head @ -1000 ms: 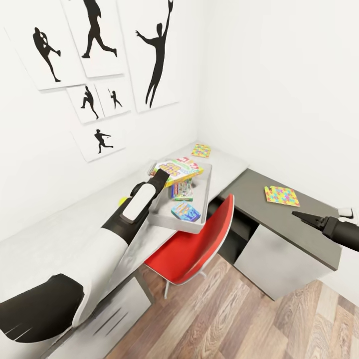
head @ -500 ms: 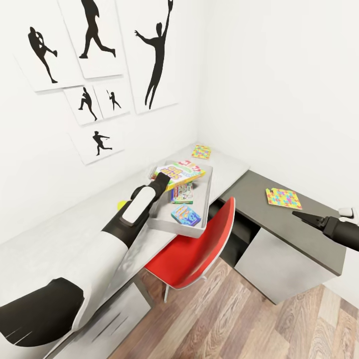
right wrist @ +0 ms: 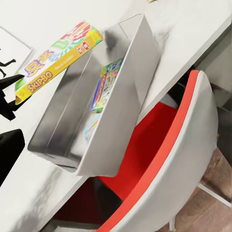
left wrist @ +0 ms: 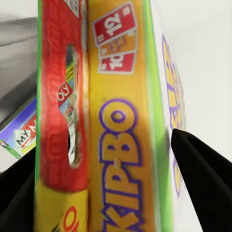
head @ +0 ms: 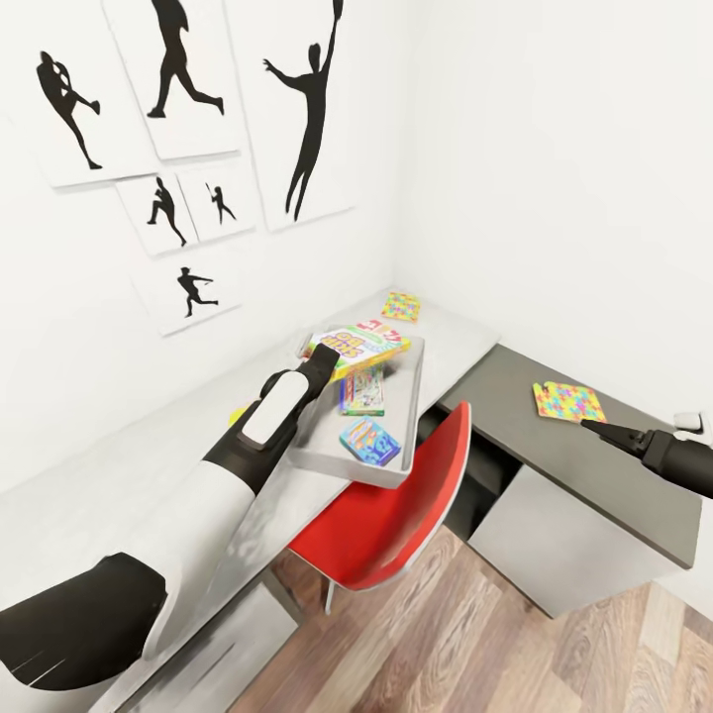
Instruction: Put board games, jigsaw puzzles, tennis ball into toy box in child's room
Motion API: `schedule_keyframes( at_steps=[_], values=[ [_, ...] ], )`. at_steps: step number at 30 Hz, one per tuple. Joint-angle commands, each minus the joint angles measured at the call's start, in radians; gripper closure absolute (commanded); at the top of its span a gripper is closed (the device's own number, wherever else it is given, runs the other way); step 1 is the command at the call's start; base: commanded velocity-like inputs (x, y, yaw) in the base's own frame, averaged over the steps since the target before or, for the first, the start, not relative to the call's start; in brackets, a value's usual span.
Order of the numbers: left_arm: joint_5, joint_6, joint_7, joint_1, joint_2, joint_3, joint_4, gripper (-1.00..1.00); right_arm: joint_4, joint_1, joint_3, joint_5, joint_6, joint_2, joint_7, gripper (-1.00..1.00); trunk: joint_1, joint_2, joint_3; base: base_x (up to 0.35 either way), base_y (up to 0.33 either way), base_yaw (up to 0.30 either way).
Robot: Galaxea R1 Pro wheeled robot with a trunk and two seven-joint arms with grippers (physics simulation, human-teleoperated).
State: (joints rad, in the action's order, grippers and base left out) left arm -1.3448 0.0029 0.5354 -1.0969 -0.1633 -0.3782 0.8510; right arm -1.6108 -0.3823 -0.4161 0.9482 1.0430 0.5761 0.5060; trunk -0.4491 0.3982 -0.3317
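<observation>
My left gripper (head: 322, 362) is shut on the yellow-and-red Skip-Bo board game (head: 358, 346), held slanted over the far rim of the grey toy box (head: 388, 467) on the table (head: 119, 465). In the left wrist view its dark fingers (left wrist: 203, 181) flank the Skip-Bo box (left wrist: 121, 145). Two more board games lie inside the box, one green-edged (head: 363, 389) and one blue (head: 369, 441). One jigsaw puzzle (head: 400, 306) lies on the table's far end, another (head: 567, 402) on the dark cabinet. A bit of the tennis ball (head: 236, 417) peeks beside my left arm. My right gripper (head: 594, 428) hovers open near the second puzzle.
A red chair (head: 396, 495) is tucked under the table below the toy box, which overhangs the table's edge (right wrist: 111, 125). The lower dark grey cabinet (head: 594, 495) stands at the right against the white wall. Silhouette posters hang behind the table. Wood floor lies below.
The whole view has shifted a little, so the camera moved. The left gripper still holds the Skip-Bo box over the toy box, and the right gripper keeps its place.
</observation>
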Motion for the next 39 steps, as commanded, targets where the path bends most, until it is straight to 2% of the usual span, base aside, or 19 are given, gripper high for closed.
schedule_keyframes(
  at_steps=[1,15,39],
  values=[
    [-0.002,0.001,0.007,-0.001,0.0,-0.003,0.001,1.0,0.0,-0.001,-0.001,-0.008,0.004,0.0,0.009,-1.0,-0.001,0.002,-0.002,0.164,0.0,0.0],
    [-0.006,0.0,0.006,0.001,0.001,-0.007,0.0,1.0,0.0,-0.001,-0.001,-0.008,0.004,0.0,0.009,-1.0,-0.001,0.002,-0.005,0.06,0.0,0.0],
    [-0.01,0.0,0.005,0.0,-0.001,-0.008,-0.01,1.0,0.0,-0.001,-0.001,-0.008,0.004,0.001,0.009,-1.0,-0.001,0.002,-0.041,0.003,0.0,0.0]
  ],
)
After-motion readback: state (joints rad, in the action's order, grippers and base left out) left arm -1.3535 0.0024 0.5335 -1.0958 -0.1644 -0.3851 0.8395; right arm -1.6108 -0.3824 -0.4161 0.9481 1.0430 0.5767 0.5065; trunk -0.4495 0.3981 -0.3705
